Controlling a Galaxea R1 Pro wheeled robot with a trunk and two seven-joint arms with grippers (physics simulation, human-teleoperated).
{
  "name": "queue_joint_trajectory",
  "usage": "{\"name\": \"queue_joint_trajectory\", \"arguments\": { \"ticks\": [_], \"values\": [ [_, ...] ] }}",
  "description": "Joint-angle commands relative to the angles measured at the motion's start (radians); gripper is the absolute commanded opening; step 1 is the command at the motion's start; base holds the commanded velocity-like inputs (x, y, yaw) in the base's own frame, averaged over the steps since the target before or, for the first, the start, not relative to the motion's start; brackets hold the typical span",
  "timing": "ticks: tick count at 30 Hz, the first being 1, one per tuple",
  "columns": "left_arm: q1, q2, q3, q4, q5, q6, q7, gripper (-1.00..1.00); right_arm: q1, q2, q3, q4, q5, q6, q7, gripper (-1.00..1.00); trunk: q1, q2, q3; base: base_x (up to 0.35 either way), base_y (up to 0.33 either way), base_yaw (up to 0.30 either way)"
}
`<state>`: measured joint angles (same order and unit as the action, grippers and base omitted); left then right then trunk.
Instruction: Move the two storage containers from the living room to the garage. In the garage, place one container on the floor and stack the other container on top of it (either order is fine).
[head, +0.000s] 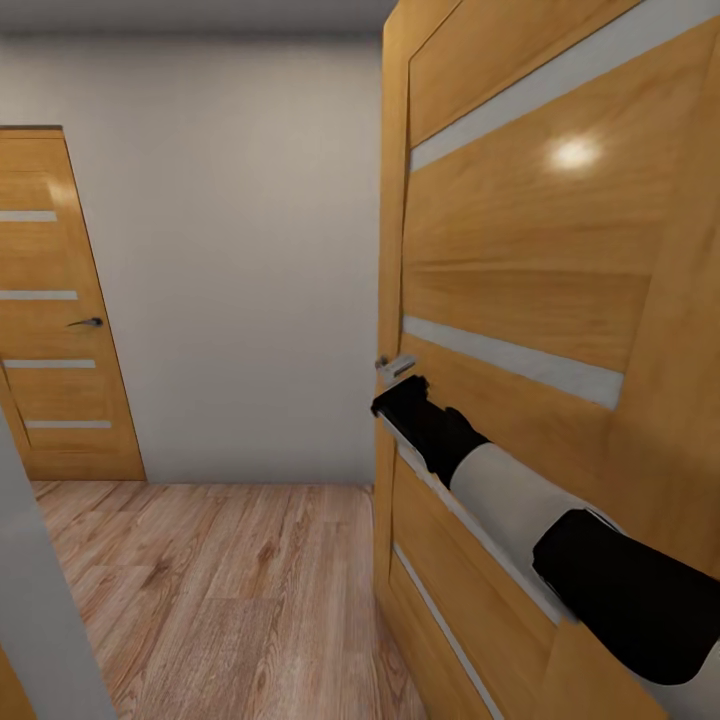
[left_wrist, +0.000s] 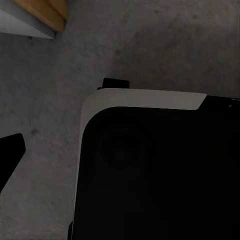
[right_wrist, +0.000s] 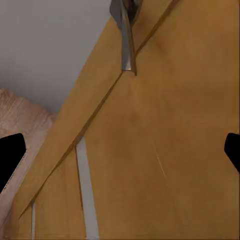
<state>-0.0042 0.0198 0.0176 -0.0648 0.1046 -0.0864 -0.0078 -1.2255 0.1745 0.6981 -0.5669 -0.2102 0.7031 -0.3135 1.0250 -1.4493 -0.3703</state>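
Observation:
The two storage containers are out of view. My right gripper (head: 400, 396) reaches up to the wood-panelled door (head: 540, 300), just below its metal handle (head: 396, 367). In the right wrist view the right gripper (right_wrist: 120, 155) stands open and empty, its black fingertips (right_wrist: 10, 160) far apart and facing the door panel (right_wrist: 165, 150), with the handle (right_wrist: 127, 40) a little beyond them. In the left wrist view a single black fingertip (left_wrist: 10, 155) of my left gripper hangs over dark grey concrete floor (left_wrist: 50, 100), holding nothing.
The door stands ajar onto a room of light wood-plank flooring (head: 220, 580) with a cream wall (head: 240, 260) and a second closed wood door (head: 55, 320). A grey wall edge (head: 40, 600) stands close at the lower left. My black-and-white base (left_wrist: 150, 175) sits under the left arm.

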Motion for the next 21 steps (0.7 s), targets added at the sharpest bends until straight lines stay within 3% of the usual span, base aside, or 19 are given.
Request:
{"name": "queue_joint_trajectory", "arguments": {
  "ticks": [1, 10, 21],
  "values": [
    [0.000, 0.000, 0.001, 0.000, 0.009, -0.003, -0.001, 1.00, 0.006, 0.000, 0.005, -0.005, -0.010, 0.007, 0.002, 1.00, 0.000, -0.001, -0.001, 0.000, 0.000, 0.000],
    [0.000, 0.000, 0.001, 0.000, 0.009, -0.003, 0.000, 1.00, 0.020, 0.000, 0.002, -0.013, -0.012, 0.016, 0.083, 1.00, 0.000, -0.001, -0.001, 0.000, 0.000, 0.000],
    [0.000, 0.000, 0.001, 0.000, 0.009, -0.002, 0.000, 1.00, 0.020, 0.000, 0.000, -0.004, -0.012, 0.018, 0.103, 1.00, 0.000, -0.001, -0.001, 0.000, 0.000, 0.000]
  ]
}}
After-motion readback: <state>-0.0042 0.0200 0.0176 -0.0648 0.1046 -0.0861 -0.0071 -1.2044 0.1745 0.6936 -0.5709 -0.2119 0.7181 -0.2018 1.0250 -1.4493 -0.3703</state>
